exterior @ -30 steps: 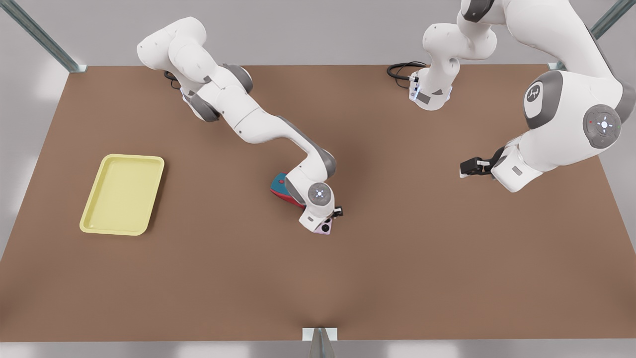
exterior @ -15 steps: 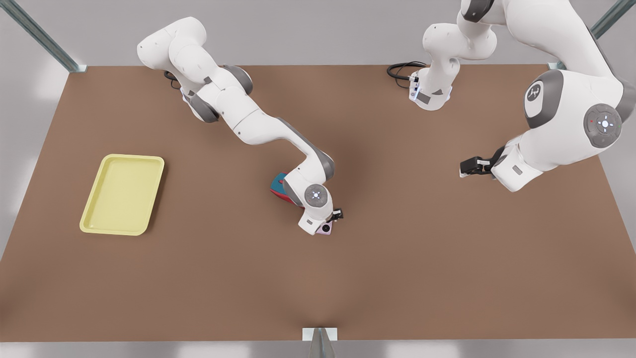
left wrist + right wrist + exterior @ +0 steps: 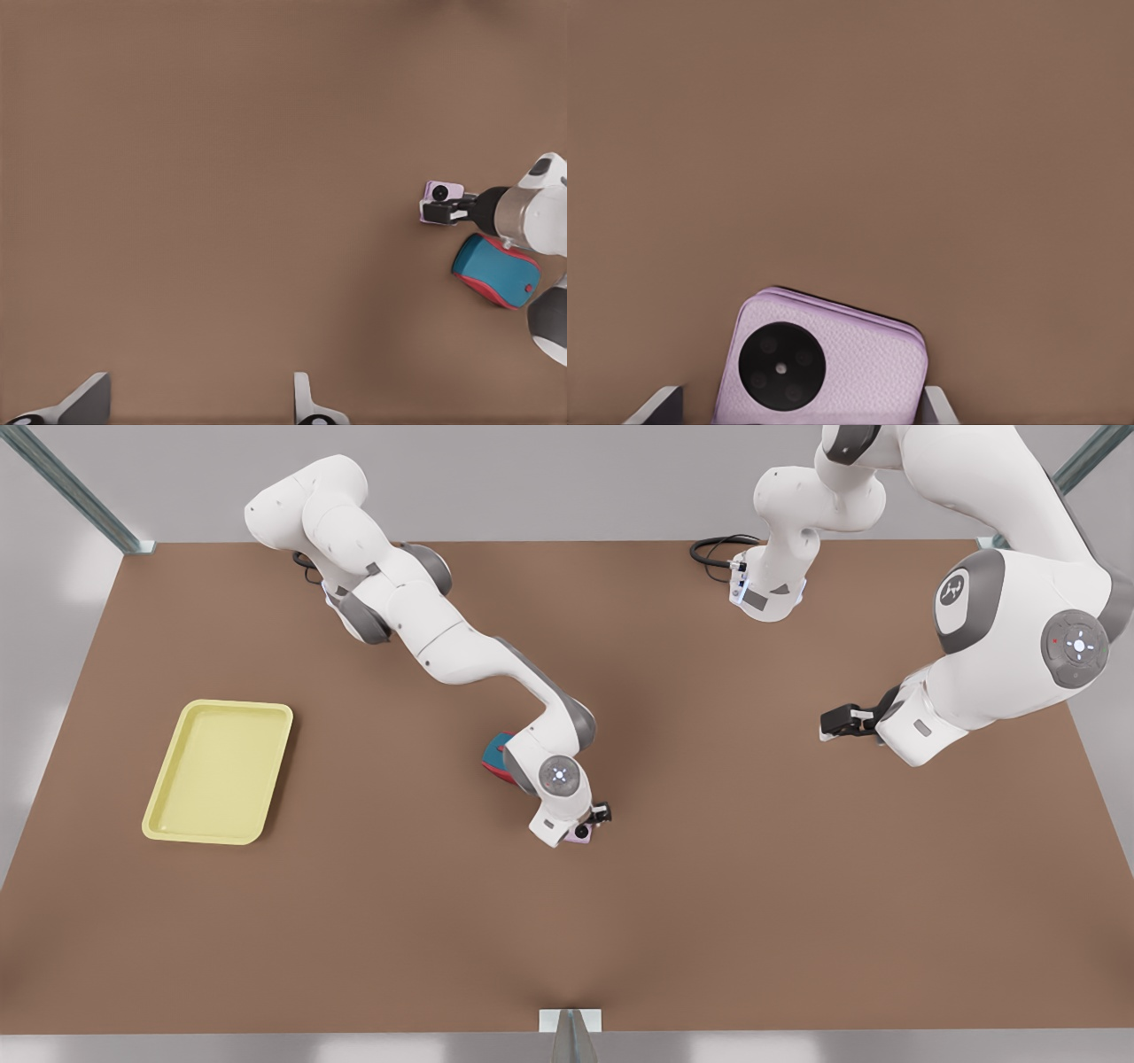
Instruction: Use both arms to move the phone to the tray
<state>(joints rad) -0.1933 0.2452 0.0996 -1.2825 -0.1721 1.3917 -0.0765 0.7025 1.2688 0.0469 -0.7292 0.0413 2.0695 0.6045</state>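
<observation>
Mid-tabletop (image 3: 709,886): your right gripper (image 3: 592,824) sits over the phone (image 3: 824,363), jaws spread either side, mouse (image 3: 496,270) just beside. Left gripper (image 3: 833,722) waits w/ jaws spread; tray (image 3: 159,815) well apart.

The front view looks steeply down on the whole tabletop (image 3: 567,921) from high up. The left wrist view looks down from well above, sharing the phone (image 3: 442,190) (and mouse (image 3: 496,270)) with it. The right wrist view hangs close over the phone (image 3: 824,359).
</observation>
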